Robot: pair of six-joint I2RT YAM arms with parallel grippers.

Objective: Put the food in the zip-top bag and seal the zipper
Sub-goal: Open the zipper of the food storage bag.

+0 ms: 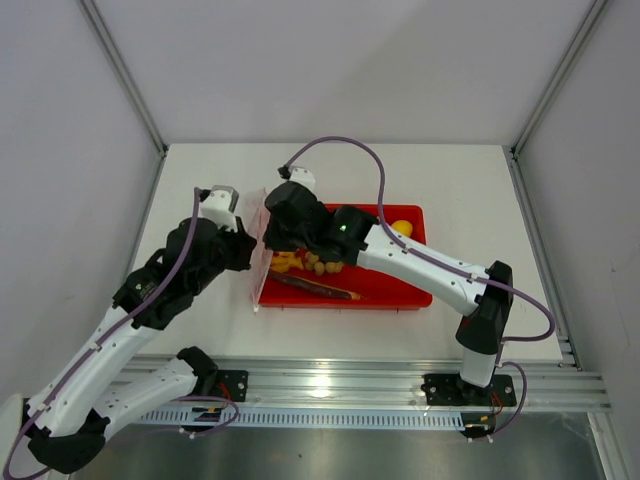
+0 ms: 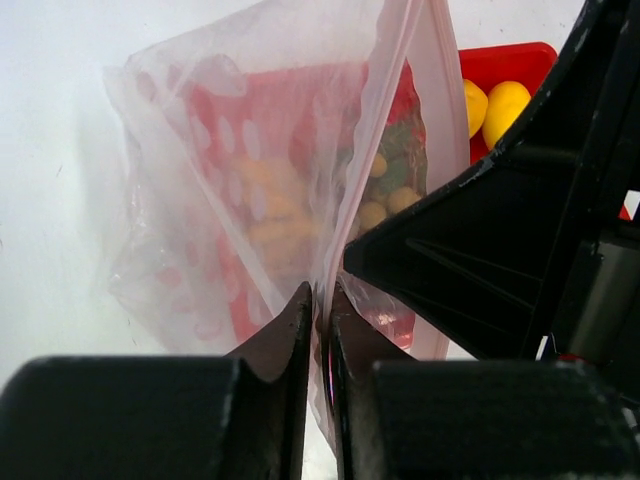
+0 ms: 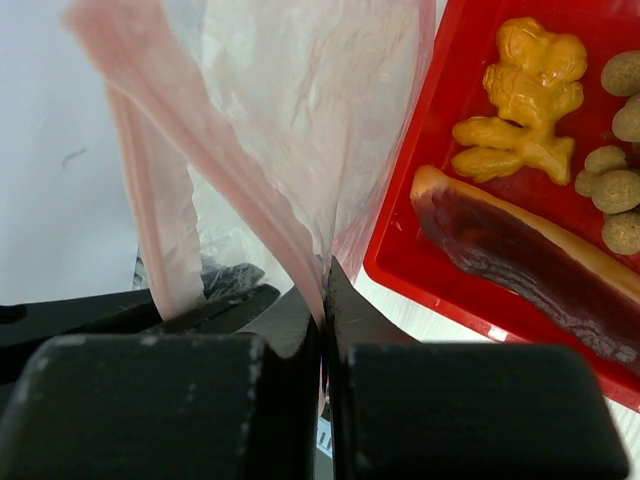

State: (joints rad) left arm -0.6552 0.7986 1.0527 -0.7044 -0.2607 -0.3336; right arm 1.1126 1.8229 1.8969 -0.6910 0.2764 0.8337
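Observation:
The clear zip-top bag (image 1: 259, 258) with pink dots hangs upright at the red tray's left end, held between both grippers. My left gripper (image 1: 247, 250) is shut on one side of its mouth edge (image 2: 322, 296). My right gripper (image 1: 275, 228) is shut on the pinkish zipper strip (image 3: 205, 175) of the other side (image 3: 324, 276). The bag (image 2: 250, 200) looks empty. In the tray lie the orange chunks (image 3: 522, 95), the dark red-brown stick (image 3: 520, 260), the tan round fruits (image 3: 612, 180) and two yellow fruits (image 2: 490, 105).
The red tray (image 1: 405, 293) sits mid-table right of the bag, under the right arm. The right arm's black body (image 2: 500, 230) crowds the left wrist view. White table (image 1: 200, 180) with frame posts at the back corners.

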